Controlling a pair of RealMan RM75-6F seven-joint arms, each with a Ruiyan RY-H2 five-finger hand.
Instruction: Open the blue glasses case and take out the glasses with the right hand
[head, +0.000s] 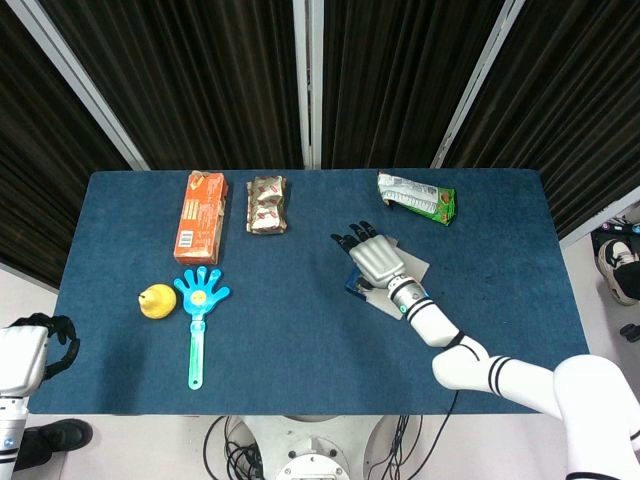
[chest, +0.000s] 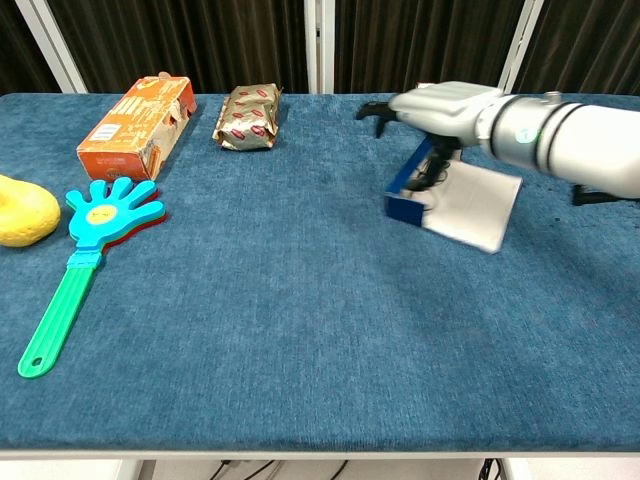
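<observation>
The blue glasses case lies open right of the table's middle, turned at an angle, its grey lid flat to the right. My right hand hovers over it, palm down, fingers stretched toward the far left. One dark digit reaches down into the case. The glasses are not plainly visible and the palm hides what lies under it. My left hand hangs off the table's near left corner with loosely curved fingers, holding nothing.
An orange box, a brown snack pack and a green packet lie along the far edge. A yellow toy and a blue hand-shaped clapper sit at the left.
</observation>
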